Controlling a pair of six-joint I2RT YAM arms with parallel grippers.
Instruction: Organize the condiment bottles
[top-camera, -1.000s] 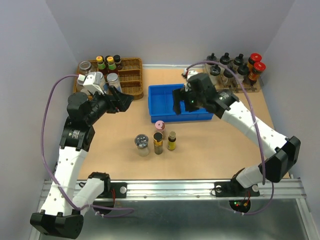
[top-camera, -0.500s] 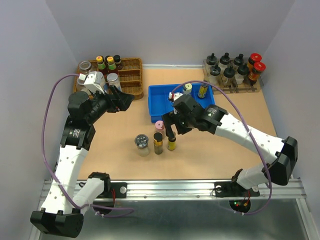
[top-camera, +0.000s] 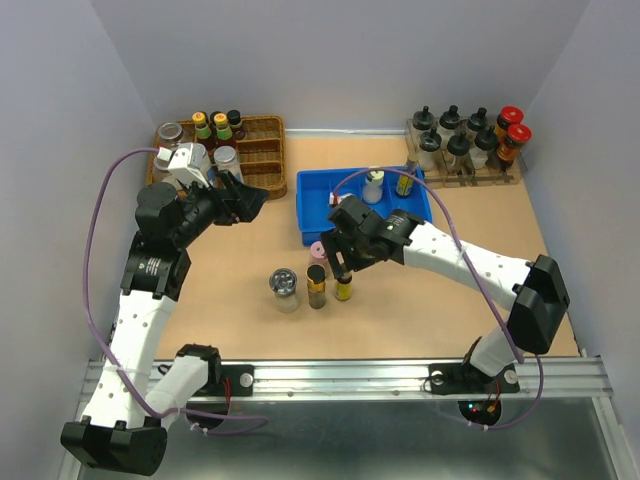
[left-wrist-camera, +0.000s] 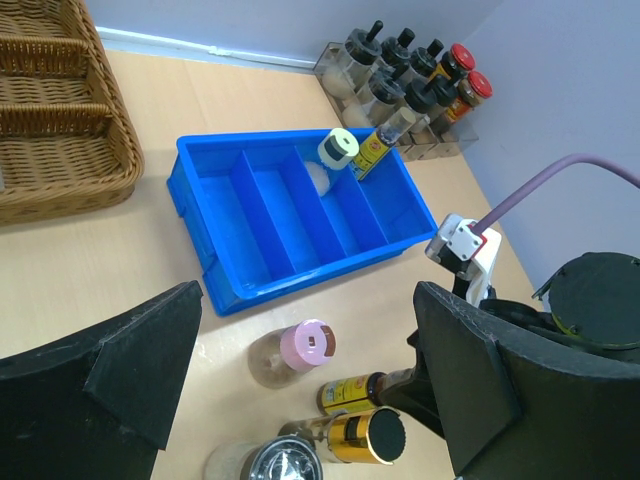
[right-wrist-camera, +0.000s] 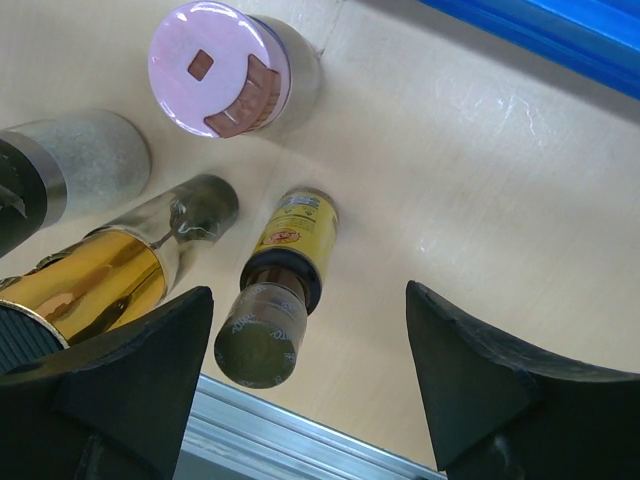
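Four condiment bottles stand together on the table: a pink-lidded jar (top-camera: 318, 250), a silver-lidded clear jar (top-camera: 284, 288), a gold bottle with a black cap (top-camera: 316, 285) and a slim yellow-labelled bottle (top-camera: 343, 286). A pale-green-lidded jar (top-camera: 373, 184) and another slim bottle (top-camera: 405, 180) stand in the blue bin (top-camera: 310, 205). My right gripper (top-camera: 343, 262) is open and empty, just above the yellow-labelled bottle (right-wrist-camera: 275, 300), which sits near its left finger. My left gripper (top-camera: 246, 200) is open and empty, up to the left of the bin, looking towards it.
A wicker basket (top-camera: 262, 150) with several bottles and jars stands at the back left. A clear rack (top-camera: 470, 150) with black-knobbed cruets and two red-capped bottles stands at the back right. The blue bin has several narrow compartments (left-wrist-camera: 260, 200).
My right gripper has moved from over the blue bin forward and left to above the standing bottles, uncovering the pale-green-lidded jar and a bottle in the bin. My left arm has not moved.
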